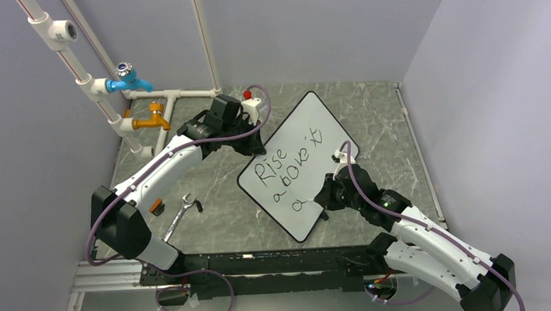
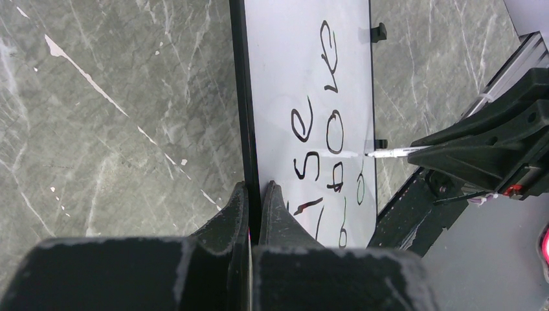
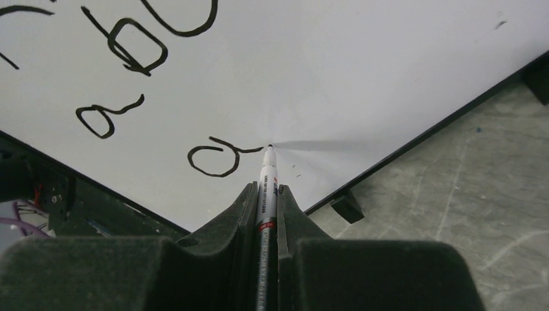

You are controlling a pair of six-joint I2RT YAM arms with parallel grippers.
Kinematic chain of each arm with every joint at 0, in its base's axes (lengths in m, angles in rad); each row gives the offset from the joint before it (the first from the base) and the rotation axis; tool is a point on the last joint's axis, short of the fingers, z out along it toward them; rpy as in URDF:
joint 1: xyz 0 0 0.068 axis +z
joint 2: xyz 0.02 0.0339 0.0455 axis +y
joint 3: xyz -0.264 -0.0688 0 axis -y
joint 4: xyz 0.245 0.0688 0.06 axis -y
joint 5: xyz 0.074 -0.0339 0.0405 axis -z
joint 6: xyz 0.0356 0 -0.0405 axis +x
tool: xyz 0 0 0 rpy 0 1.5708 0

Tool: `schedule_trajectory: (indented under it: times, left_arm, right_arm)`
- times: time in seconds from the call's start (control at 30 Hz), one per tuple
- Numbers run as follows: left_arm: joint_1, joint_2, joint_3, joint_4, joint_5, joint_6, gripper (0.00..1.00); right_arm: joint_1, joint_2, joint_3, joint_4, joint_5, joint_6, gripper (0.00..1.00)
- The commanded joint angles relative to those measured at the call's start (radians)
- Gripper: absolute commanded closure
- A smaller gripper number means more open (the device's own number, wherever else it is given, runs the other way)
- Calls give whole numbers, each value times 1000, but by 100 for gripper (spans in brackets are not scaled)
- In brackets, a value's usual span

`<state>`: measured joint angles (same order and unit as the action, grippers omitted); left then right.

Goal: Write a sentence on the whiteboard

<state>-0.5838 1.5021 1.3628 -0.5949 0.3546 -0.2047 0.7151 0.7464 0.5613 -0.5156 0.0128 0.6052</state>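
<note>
The whiteboard (image 1: pixel 306 130) lies tilted on the grey table, its black rim pinched at the upper left edge by my left gripper (image 1: pixel 254 148), which is shut on it (image 2: pixel 256 186). The sentence (image 1: pixel 268 172) reads "Rise above it" in two slanted lines, with a lone "a" (image 3: pixel 210 161) starting a third line. My right gripper (image 1: pixel 324 197) is shut on a thin white marker (image 3: pixel 268 178), jaws either side of the barrel (image 3: pixel 266 189). The marker's tip touches the board just right of that "a". The left wrist view shows the marker (image 2: pixel 392 152) resting on the whiteboard (image 2: pixel 304 71).
A silver wrench (image 1: pixel 180 214) and a small orange and black item (image 1: pixel 157 206) lie left of the board. White pipes with a blue tap (image 1: pixel 128 81) and a yellow tap (image 1: pixel 152 120) stand at the back left. A small black foot (image 3: pixel 347 206) sticks out under the board's edge.
</note>
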Motion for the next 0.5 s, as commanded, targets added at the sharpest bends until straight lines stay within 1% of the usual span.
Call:
schedule_trajectory:
  times: [0.0, 0.13, 0.23, 0.37, 0.47]
  left_arm:
    - [-10, -42, -4, -1, -14, 64, 100]
    - [-10, -51, -2, -1, -17, 64, 100]
    - [-11, -59, -4, 0, -23, 65, 100]
    - [-9, -69, -5, 2, -16, 63, 100]
    - [-11, -74, -4, 2, -10, 63, 100]
  right_arm:
    - [3, 6, 103, -25, 77, -12, 100]
    - [3, 6, 212, -2, 89, -63, 100]
    - [3, -12, 275, 57, 106, -113, 100]
    - [3, -31, 290, 165, 133, -151, 100]
    - [3, -16, 273, 191, 127, -151, 100]
